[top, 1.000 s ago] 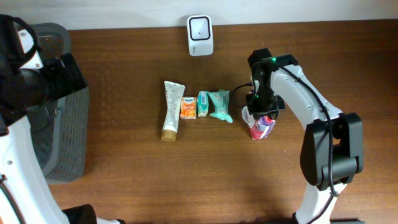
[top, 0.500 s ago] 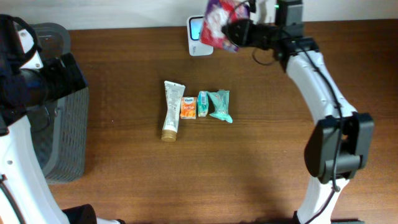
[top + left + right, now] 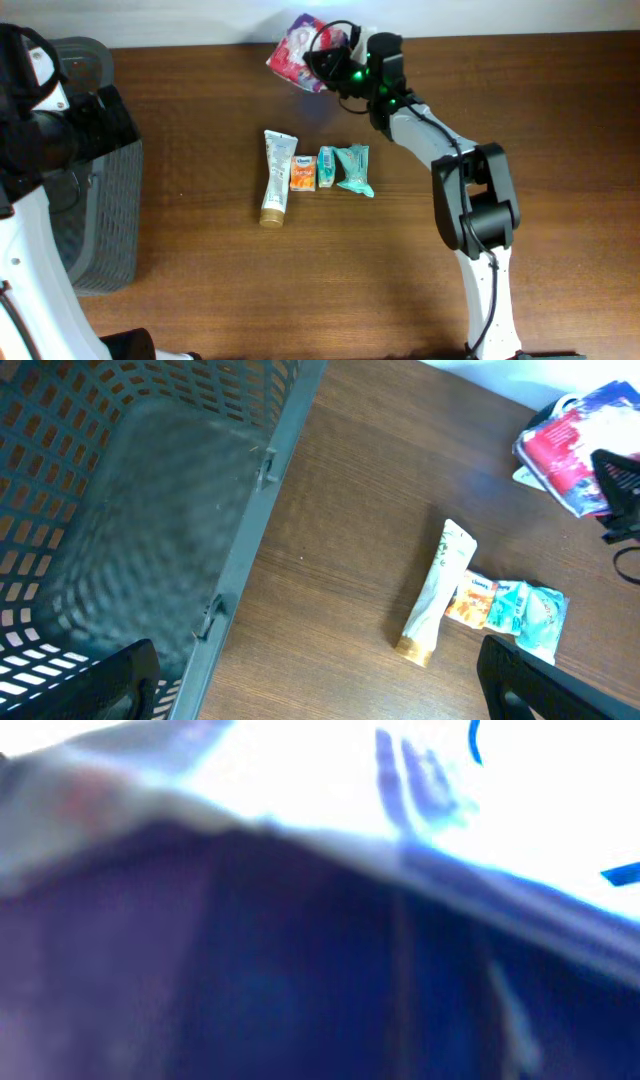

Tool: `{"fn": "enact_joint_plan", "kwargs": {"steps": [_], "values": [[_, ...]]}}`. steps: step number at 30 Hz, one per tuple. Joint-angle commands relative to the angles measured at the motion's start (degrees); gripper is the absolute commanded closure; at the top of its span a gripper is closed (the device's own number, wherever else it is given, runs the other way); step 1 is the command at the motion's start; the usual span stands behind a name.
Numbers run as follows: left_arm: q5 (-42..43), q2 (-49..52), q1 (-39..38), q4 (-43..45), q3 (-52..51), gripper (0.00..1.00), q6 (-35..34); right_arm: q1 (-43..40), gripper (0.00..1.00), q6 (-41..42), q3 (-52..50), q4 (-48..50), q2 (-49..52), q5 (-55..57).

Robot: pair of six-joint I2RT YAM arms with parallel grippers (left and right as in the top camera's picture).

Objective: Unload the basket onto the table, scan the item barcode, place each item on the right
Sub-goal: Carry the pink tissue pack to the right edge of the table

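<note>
The wooden table (image 3: 330, 290) fills the frame, with a grey mesh basket (image 3: 105, 225) at its left edge. Within the last second the right arm (image 3: 440, 150) has swung from the middle right of the table up to the top centre, lifting the snack packet (image 3: 293, 55) off the wood. The packet now hangs in the air at the top of the frame, over the spot where the scanner stood in plain view a moment ago. A bluish glow plays on the wall just above it. The left arm (image 3: 40, 130) waits over the basket at far left, the left pincer (image 3: 315, 660) spread wide and empty. The right pincer (image 3: 335, 58) is clenched on the packet's edge. The scanner is hidden behind packet and pincer, so whether the barcode faces it cannot be told, though the glow suggests a read is under way. Unmoved at mid-table lie a tube (image 3: 275, 178), a teal pouch (image 3: 353, 168), an orange sachet (image 3: 302, 172) and a small teal box (image 3: 326, 167).
</note>
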Motion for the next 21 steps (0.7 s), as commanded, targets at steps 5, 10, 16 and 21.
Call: {"fn": "enact_joint_plan", "kwargs": {"steps": [5, 10, 16, 21], "values": [[-0.2, -0.2, 0.2, 0.0, 0.1, 0.01, 0.7, -11.0, 0.96, -4.6, 8.2, 4.8, -2.5, -20.5], [-0.2, -0.2, 0.2, 0.0, 0.1, 0.01, 0.7, -24.5, 0.96, -16.3, 8.7, -23.0, -10.3, -16.9], [-0.2, -0.2, 0.2, 0.0, 0.1, 0.01, 0.7, -48.2, 0.96, -25.2, 8.6, -56.6, -13.0, -6.1], [-0.2, -0.2, 0.2, 0.0, 0.1, 0.01, 0.7, -62.0, 0.96, -25.2, 8.5, -62.5, -12.9, 7.3]]}}
